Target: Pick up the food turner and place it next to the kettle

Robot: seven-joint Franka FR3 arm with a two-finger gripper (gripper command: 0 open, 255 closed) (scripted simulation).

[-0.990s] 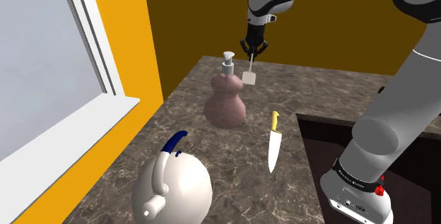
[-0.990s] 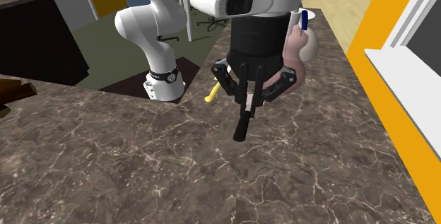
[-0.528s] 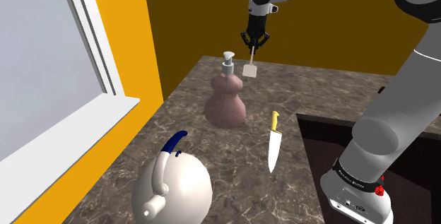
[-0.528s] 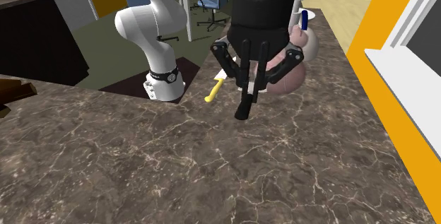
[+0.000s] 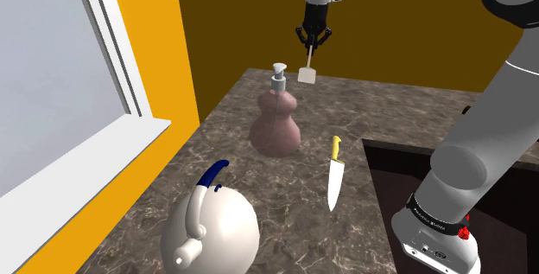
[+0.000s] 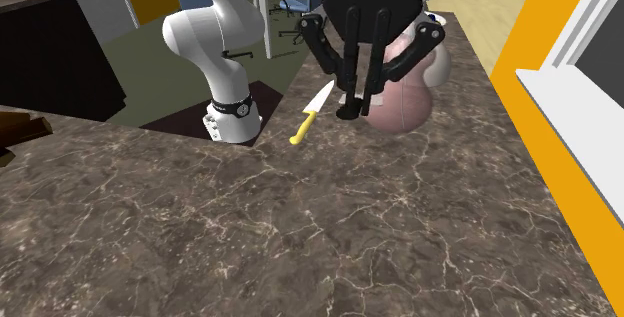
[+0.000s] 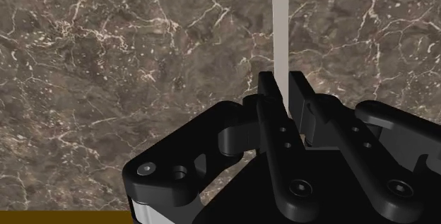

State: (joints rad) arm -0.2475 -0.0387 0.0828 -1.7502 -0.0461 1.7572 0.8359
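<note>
The white arm (image 5: 480, 134) rises from its base at the lower right of the shoulder view, bends in the frame's upper right corner and stretches leftward along the top edge. Its wrist points straight down. The black pincer (image 5: 309, 44) hangs near the top centre, fingers (image 7: 268, 99) drawn close together, clasping the food turner (image 5: 306, 75) by its thin handle.

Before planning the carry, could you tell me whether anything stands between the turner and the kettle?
Yes: a mauve gourd-shaped pump bottle stands between the flat white turner and the white blue-handled kettle; a yellow-handled knife lies alongside.
</note>
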